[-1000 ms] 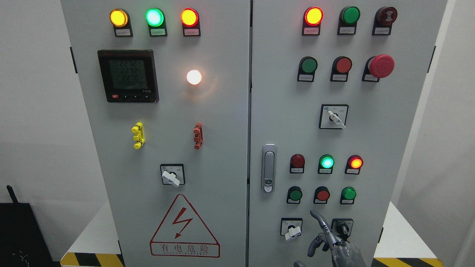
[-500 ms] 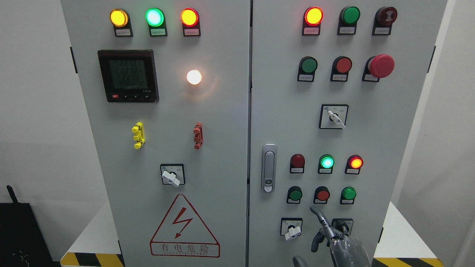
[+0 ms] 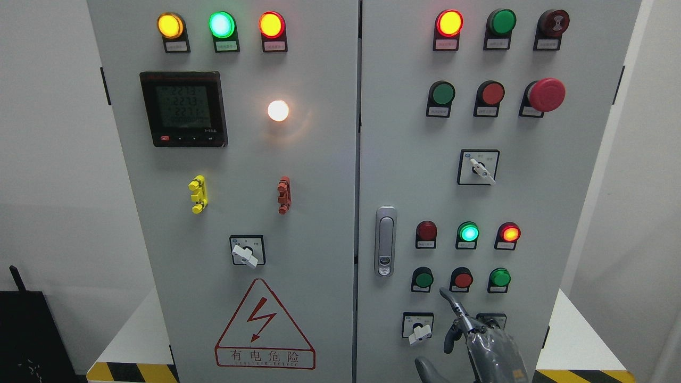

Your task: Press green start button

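Observation:
The grey control cabinet's right door (image 3: 404, 175) carries a low row of three push buttons: a dark green one (image 3: 424, 279), a red one (image 3: 463, 279) and a brighter green one (image 3: 500, 277). My right hand (image 3: 468, 332) comes up from the bottom edge, index finger (image 3: 449, 300) stretched out and the other fingers curled, holding nothing. The fingertip lies just below the row, between the dark green and the red button, not touching either. Another green button (image 3: 442, 93) sits higher up. The left hand is out of view.
Below the row are a white-handled selector switch (image 3: 418, 326) and a key switch (image 3: 492, 321), partly hidden by my hand. A door handle (image 3: 385, 241) is to the left. A red mushroom stop button (image 3: 547, 94) sits at the upper right. Several indicator lamps are lit.
My right hand has risen and shifted slightly left. The index fingertip has moved up from beside the key switch to just under the low button row.

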`<act>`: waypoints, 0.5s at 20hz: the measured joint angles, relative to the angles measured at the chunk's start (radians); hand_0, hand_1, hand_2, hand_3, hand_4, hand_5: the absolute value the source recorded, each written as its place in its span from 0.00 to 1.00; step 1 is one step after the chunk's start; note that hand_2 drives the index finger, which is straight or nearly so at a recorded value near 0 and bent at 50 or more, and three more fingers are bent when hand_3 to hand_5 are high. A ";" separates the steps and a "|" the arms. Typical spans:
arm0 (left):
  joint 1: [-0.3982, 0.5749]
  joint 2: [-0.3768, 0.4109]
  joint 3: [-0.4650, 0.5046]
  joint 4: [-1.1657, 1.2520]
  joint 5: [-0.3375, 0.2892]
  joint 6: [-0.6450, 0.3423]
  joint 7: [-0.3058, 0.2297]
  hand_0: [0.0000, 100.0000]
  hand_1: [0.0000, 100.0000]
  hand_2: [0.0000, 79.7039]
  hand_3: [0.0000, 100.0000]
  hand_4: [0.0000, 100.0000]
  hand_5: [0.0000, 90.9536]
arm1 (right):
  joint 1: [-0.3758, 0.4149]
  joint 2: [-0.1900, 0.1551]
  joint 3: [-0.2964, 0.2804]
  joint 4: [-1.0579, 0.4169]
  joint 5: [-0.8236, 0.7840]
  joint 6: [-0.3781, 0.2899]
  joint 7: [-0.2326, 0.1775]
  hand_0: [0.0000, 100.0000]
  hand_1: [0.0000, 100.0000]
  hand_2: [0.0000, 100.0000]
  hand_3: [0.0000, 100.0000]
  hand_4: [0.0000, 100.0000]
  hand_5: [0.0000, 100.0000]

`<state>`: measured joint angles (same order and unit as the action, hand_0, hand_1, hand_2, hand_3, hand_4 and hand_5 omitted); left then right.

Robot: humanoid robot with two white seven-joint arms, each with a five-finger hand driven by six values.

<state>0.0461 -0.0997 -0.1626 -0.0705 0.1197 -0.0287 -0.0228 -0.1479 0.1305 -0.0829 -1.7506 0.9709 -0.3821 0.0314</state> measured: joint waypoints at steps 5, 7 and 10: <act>0.000 0.000 0.000 0.000 0.000 0.000 0.000 0.12 0.56 0.00 0.00 0.00 0.00 | -0.020 0.001 0.006 0.018 0.006 0.002 0.000 0.07 0.08 0.00 0.78 0.69 0.69; 0.000 0.000 0.000 0.000 0.000 0.000 0.000 0.12 0.56 0.00 0.00 0.00 0.00 | -0.027 0.001 0.009 0.025 0.008 0.003 0.000 0.07 0.08 0.00 0.78 0.69 0.69; 0.000 0.000 0.000 0.000 0.000 0.000 0.000 0.12 0.56 0.00 0.00 0.00 0.00 | -0.034 0.001 0.014 0.036 0.009 0.004 -0.004 0.07 0.08 0.00 0.78 0.69 0.69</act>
<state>0.0461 -0.0997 -0.1626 -0.0705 0.1197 -0.0287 -0.0228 -0.1818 0.1316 -0.0691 -1.7148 0.9796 -0.3778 0.0277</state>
